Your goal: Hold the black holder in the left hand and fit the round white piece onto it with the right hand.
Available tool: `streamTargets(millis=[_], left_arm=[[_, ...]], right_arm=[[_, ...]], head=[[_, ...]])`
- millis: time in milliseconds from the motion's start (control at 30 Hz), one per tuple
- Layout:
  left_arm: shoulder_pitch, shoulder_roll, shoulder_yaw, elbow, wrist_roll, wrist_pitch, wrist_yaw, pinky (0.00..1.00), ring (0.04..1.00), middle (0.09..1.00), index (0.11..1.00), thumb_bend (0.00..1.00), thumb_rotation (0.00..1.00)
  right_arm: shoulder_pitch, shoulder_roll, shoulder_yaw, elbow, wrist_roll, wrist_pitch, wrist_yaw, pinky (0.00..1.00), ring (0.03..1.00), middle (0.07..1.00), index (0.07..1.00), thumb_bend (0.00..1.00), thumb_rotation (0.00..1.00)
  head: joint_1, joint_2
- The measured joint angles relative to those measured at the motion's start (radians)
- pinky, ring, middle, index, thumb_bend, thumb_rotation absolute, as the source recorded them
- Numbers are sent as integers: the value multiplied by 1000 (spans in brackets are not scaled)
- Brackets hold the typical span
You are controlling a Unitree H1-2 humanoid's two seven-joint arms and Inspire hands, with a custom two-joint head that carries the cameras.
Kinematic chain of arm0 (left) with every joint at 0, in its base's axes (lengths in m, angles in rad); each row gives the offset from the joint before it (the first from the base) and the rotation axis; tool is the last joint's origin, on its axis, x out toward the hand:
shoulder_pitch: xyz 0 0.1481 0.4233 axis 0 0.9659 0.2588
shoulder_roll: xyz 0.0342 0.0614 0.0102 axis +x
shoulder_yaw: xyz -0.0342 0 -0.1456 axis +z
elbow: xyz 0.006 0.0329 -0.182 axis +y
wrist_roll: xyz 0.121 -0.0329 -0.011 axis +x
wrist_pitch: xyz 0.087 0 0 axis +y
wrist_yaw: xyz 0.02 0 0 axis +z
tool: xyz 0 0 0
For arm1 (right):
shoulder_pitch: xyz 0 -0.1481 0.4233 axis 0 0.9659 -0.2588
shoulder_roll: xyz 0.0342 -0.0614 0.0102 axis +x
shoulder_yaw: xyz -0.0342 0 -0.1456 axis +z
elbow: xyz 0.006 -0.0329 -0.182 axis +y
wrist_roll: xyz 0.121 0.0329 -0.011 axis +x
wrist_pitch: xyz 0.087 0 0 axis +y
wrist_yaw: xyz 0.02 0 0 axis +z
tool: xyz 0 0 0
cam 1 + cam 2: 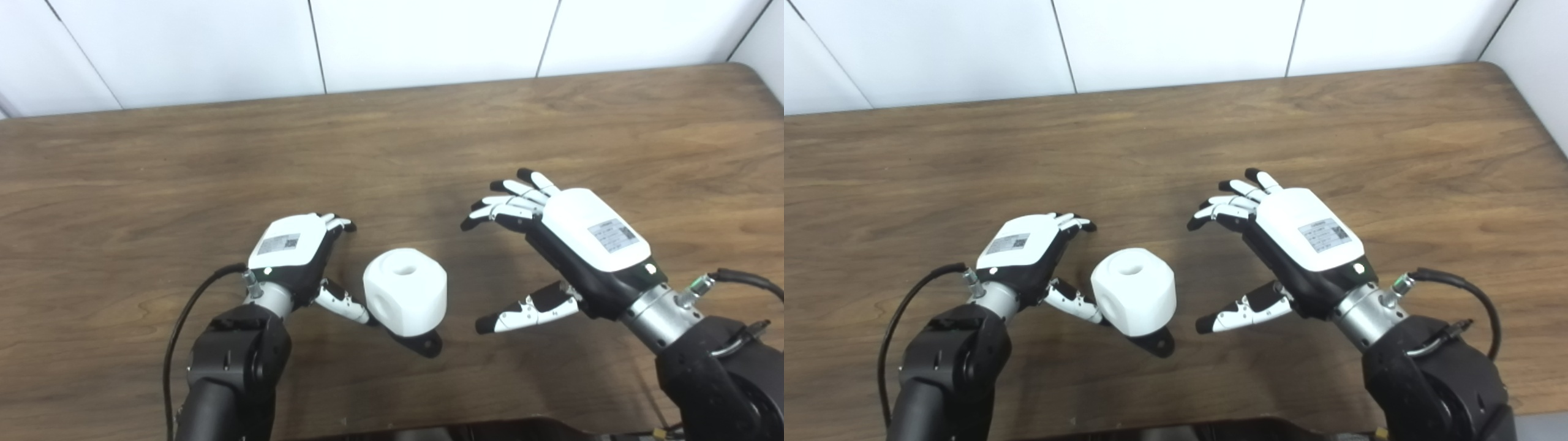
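The round white piece (405, 294) with a hole in its top sits on the black holder (424, 343), of which only a dark tab shows under its near edge. Both stand on the wooden table near the front. My left hand (294, 251) is just left of the piece, palm down and fingers apart. Its thumb tip reaches the piece's lower left side, while its fingers point past the piece's far left side, clear of it. My right hand (576, 245) is open and empty to the right, a gap away from the piece, with fingers and thumb spread toward it.
The wooden table (392, 147) stretches back to a white panelled wall (429, 37). Its right edge shows at the far right. A black cable (184, 318) loops by my left wrist, and another cable (744, 278) by my right wrist.
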Motion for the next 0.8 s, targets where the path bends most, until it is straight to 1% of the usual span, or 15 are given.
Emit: streamTargets(millis=[200, 300, 533, 567, 667, 800], left_arm=[[0, 0, -1, 0, 0, 1, 1, 959, 957, 918, 845, 917, 16], [0, 0, -1, 0, 0, 1, 1, 965, 960, 921, 845, 898, 5], [-1, 0, -1, 0, 2, 3, 3, 974, 958, 913, 802, 861, 0], [-2, 0, -1, 0, 3, 3, 4, 972, 958, 912, 821, 857, 0], [-2, 0, -1, -3, 5, 3, -1, 969, 960, 916, 845, 858, 0], [-3, 0, -1, -26, 19, 4, -48, 978, 969, 925, 869, 891, 11]], right_arm=[[6, 0, 7, 16, -8, -3, 2, 1000, 914, 821, 730, 882, 453], [18, 0, 14, 26, -19, -5, 2, 1000, 913, 819, 731, 887, 451], [39, 5, 35, 55, -25, -5, 2, 1000, 923, 823, 733, 882, 431], [39, 7, 37, 60, -26, -5, 1, 1000, 922, 822, 731, 883, 435], [42, 8, 46, 85, -30, -10, -3, 1000, 921, 820, 729, 888, 441], [47, 8, 60, 100, -30, -24, -19, 1000, 917, 819, 729, 895, 445]], head=[[0, 2], [0, 2], [5, 6], [5, 6], [5, 6], [5, 6]])
